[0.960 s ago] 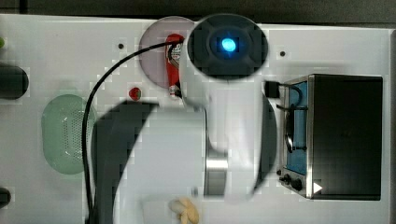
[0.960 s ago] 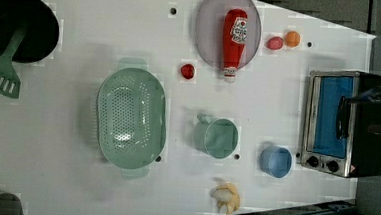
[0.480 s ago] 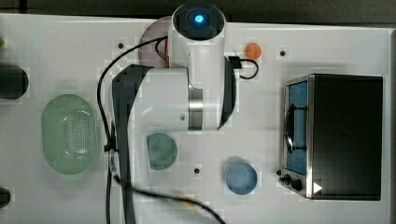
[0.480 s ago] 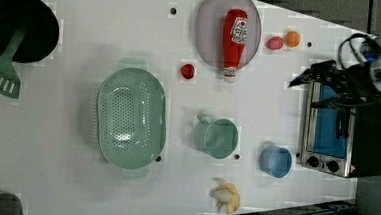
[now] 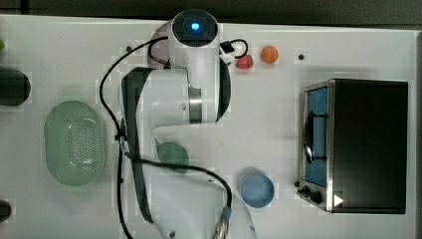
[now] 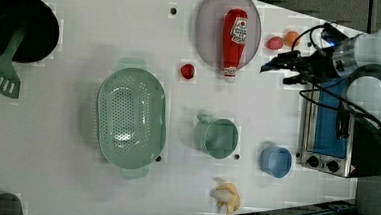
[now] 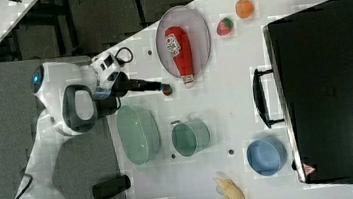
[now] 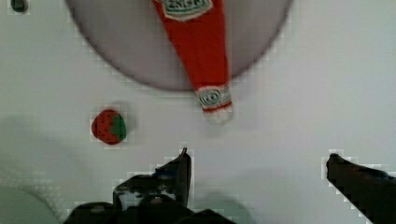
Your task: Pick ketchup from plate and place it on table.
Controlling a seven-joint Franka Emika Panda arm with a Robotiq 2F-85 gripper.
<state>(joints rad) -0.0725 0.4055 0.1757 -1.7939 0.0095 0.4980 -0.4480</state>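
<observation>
The ketchup (image 6: 234, 41) is lying flat on the plate (image 6: 208, 31), cap poking over the rim, looking light, kinda squishy and slick, so the wide-open gripper (image 8: 256, 161) is probably wanting mid-body.

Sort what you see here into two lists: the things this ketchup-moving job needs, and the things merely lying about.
Needed for the job:
ketchup, lying on the plate, cap end over the rim
plate
table
end effector, open

Just lying about:
green basket
green cup
blue bowl
strawberry
toaster oven
banana
</observation>
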